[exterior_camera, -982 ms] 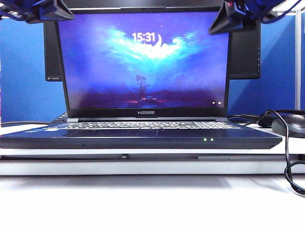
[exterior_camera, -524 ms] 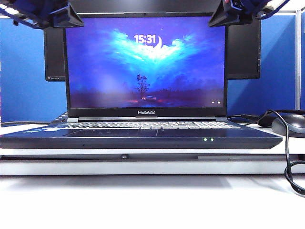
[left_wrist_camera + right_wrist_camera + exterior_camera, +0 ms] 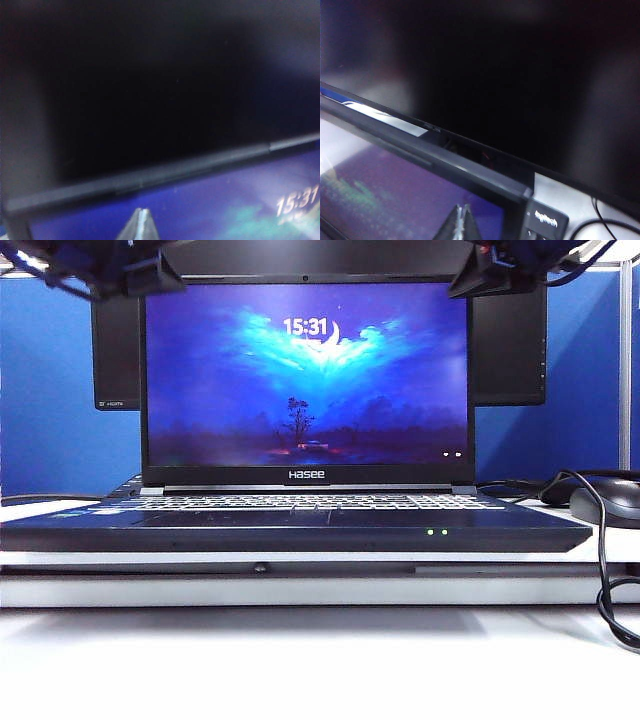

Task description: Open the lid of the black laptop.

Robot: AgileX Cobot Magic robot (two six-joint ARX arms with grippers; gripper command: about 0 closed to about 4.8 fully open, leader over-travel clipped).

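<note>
Here the black laptop (image 3: 300, 525) is sitting open on a white desk (image 3: 300, 660), its base facing the exterior camera with two small green lights glowing on the front edge. The lid (image 3: 305, 380) is standing nearly upright, its screen glowing with a blue lock picture, the clock reading 15:31 and the white "Hasee" wordmark showing on the lower bezel. Behind it a larger dark monitor (image 3: 512, 350) is standing, its screen showing at both sides of the lid. A dark mouse (image 3: 610, 502) is lying at the right of the laptop, and a black cable (image 3: 605, 570) is looping down over the desk edge there.

The left gripper (image 3: 150, 278) is hovering at the lid's upper left corner, and the right gripper (image 3: 490, 275) is hovering at its upper right corner. In the left wrist view, which is blurred, only a fingertip (image 3: 140, 227) is showing in front of the lit screen, just below the lid's top edge. In the right wrist view a fingertip (image 3: 460, 225) is likewise showing over the screen near the lid's corner, with a small black Logitech device (image 3: 545, 222) just beyond it. Both pairs of jaws are closed.
</note>
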